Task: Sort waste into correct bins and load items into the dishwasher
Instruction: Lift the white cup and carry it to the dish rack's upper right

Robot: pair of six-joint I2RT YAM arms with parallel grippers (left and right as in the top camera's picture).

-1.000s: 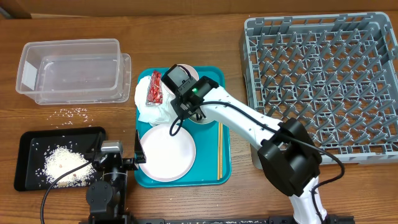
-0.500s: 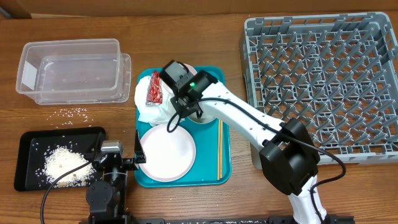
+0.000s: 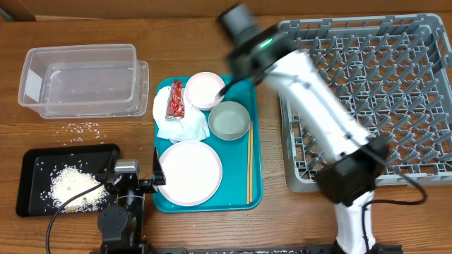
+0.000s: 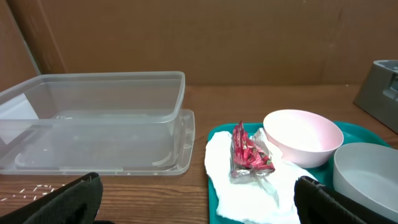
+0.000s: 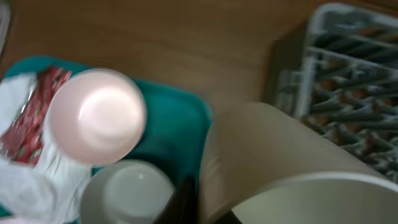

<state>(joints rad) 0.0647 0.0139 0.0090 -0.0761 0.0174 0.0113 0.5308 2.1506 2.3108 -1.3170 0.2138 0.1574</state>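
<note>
- Your clear tub (image 3: pixel 81 79) sits at 10 o'clock on the desk (image 3: pixel 212 42), and the black tray (image 3: pixel 28 190) at 8.
- Your left fingers (image 4: pixel 68 202) are spread wide, grasping nothing.
- On the teal tray (image 3: pixel 240 152), the red wrapper (image 3: pixel 175 100) lies on the napkin (image 3: pixel 176 125) at 10. The small pink dish (image 3: pixel 205 90) is at 12, the grey-green bowl (image 3: pixel 229 120) at 2, and the large plate (image 3: pixel 189 173) at 6.
- Your right fingers (image 5: pixel 185 200), blurred, grasp the whitish cup (image 5: pixel 280 162) in the air, off the dish rack's (image 3: pixel 367 92) 10 o'clock corner.

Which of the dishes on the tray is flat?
The plate, the biggest one, at the bottom end of the tray in the overhead view. The pink dish and the grey-green bowl above it are both deep.
</note>
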